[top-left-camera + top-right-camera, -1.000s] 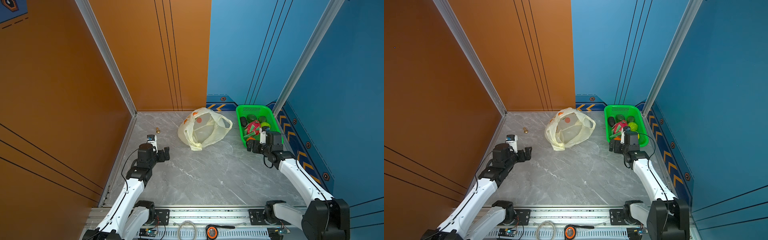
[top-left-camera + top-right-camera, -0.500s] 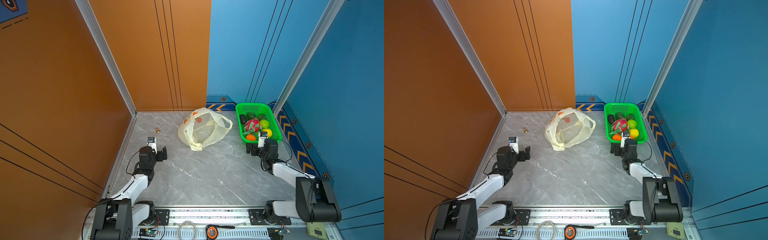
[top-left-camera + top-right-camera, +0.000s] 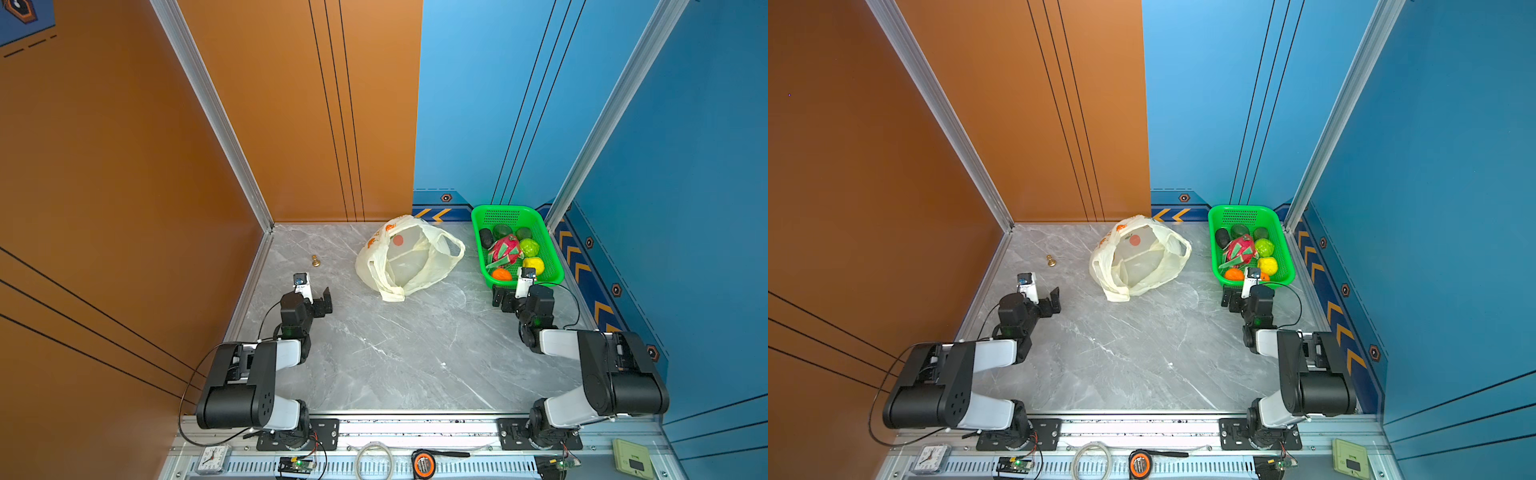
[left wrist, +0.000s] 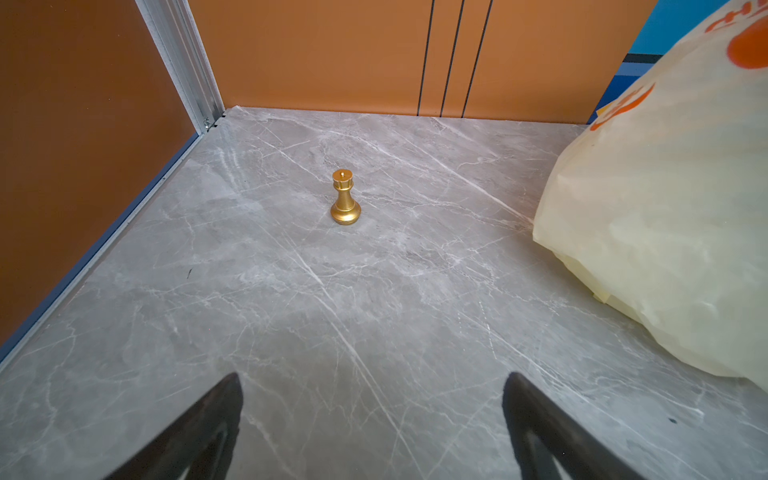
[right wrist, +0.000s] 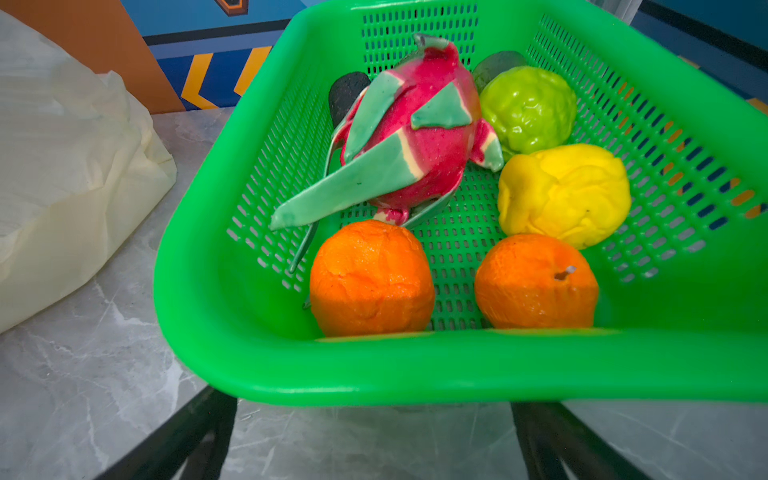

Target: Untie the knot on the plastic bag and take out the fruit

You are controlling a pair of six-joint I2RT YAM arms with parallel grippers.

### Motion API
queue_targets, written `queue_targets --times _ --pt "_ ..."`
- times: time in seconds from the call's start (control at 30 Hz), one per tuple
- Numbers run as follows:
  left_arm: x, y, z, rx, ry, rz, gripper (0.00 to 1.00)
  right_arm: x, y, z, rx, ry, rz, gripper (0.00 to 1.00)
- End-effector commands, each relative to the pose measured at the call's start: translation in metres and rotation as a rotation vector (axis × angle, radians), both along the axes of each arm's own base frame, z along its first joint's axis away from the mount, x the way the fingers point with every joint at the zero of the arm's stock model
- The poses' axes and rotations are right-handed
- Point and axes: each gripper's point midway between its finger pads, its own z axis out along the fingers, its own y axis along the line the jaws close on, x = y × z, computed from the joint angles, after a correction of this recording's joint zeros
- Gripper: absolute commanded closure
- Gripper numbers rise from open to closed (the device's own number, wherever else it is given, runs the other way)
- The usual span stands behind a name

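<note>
Grey marble table (image 3: 395,353) carries everything in both top views. Near the back wall, about the middle, a pale yellow plastic bag (image 3: 409,257) lies slack with its mouth gaping and its handle loops (image 3: 453,249) loose and apart. Just to its right stands a green basket (image 3: 478,253) holding the fruit (image 3: 505,249): a pink dragon fruit, two oranges, a lemon, a green ball and dark ones at the back. A small gold chess piece (image 3: 1051,261) stands upright left of the bag, well apart from it. Low over the table, left of the bag, the left gripper (image 3: 313,296) hovers with jaws spread, holding nothing. The right gripper (image 3: 511,297) sits just in front of the basket's near rim, also spread and empty.

From the left wrist, two black fingers (image 4: 208,424) stand wide apart over bare marble. The chess piece is straight ahead beyond them, and the bag bulges in at the side, touching neither finger.

From the right wrist, the fingers (image 5: 187,436) are wide apart, their tips hidden under the basket's near rim. Two oranges lie against the near wall, with the dragon fruit, lemon and green ball behind. The bag lies beside the basket with a strip of marble between them.
</note>
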Motion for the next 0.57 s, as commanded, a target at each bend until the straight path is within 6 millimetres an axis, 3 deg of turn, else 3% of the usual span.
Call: queue_targets --times 0.0,0.53 --pt "0.0022 0.0029 0.0088 -0.004 -0.07 0.012 0.02 0.0027 -0.0077 0.0059 -0.049 -0.073 -0.067 0.0" --pt "0.0016 0.0026 0.0034 -0.003 -0.082 0.009 0.02 -0.002 -0.0101 0.006 -0.105 -0.081 -0.126 0.0"
